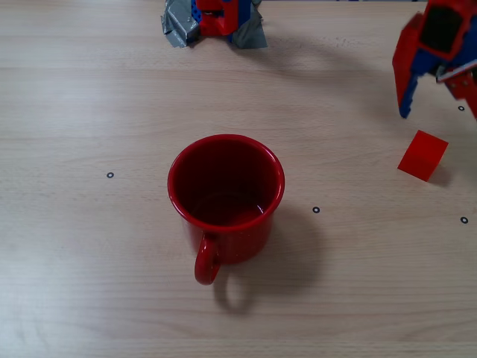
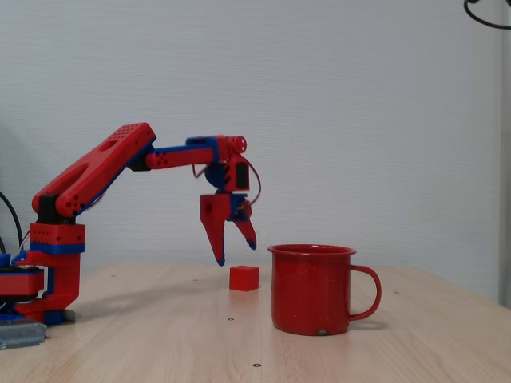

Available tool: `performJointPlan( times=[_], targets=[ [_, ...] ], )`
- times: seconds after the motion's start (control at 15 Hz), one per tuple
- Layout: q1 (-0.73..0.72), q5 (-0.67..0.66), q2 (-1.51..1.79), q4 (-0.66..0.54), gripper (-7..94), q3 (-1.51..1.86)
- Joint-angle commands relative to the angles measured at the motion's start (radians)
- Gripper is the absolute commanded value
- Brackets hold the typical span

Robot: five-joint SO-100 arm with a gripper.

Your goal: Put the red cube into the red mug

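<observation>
Worktop [image 1: 89, 89] of pale wood grain carries everything here. The red mug [image 1: 226, 195] stands upright near the middle in the overhead fixed view, its mouth open upward, its loop handle pointing toward the bottom edge of the picture; the inside looks bare. In the side fixed view the same mug [image 2: 312, 289] sits at the right, handle to the right.

The red cube [image 1: 422, 155] rests on the wood well to the right of the mug in the overhead view, turned slightly askew. From the side, the cube [image 2: 243, 278] lies just left of the mug and farther back, apart from it.

The tool [image 2: 235, 249] hangs above the cube, pointing downward, its two tapered fingers spread to a moderate gap with nothing between them. Its blue-tipped ends are clear of the cube, not touching it. From overhead the tool [image 1: 436, 78] shows at the right edge, just above the cube in the picture.

The arm's base [image 1: 216, 19] sits at the top edge, on grey tape.
</observation>
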Motion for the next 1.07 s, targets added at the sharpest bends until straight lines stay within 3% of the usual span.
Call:
performJointPlan(
  times=[0.0,0.33,1.0],
  targets=[
    [0.012,-0.026,0.107,-0.043,43,-0.015],
    [0.044,-0.086,0.071,-0.092,42,-0.014],
    [0.051,-0.074,0.044,-0.153,42,0.06]
  ],
)
